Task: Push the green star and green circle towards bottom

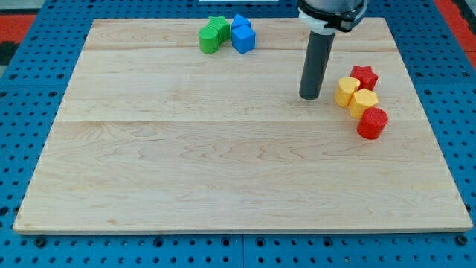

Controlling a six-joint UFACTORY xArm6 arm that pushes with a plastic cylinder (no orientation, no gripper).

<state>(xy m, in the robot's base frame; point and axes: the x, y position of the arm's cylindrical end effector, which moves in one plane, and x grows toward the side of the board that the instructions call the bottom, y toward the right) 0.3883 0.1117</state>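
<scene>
A green star (219, 25) and a green circle (209, 40) sit touching at the view's top, left of centre, on the wooden board (223, 149). A blue block (243, 36) touches them on their right. My tip (310, 97) rests on the board at the view's right of centre, well to the right of and below the green blocks. It stands just left of a yellow block (345, 91) and does not touch it.
At the view's right lies a cluster: a red star (364, 76), two yellow blocks, the second being a hexagon (364, 101), and a red cylinder (372, 123). The board lies on a blue perforated table (30, 67).
</scene>
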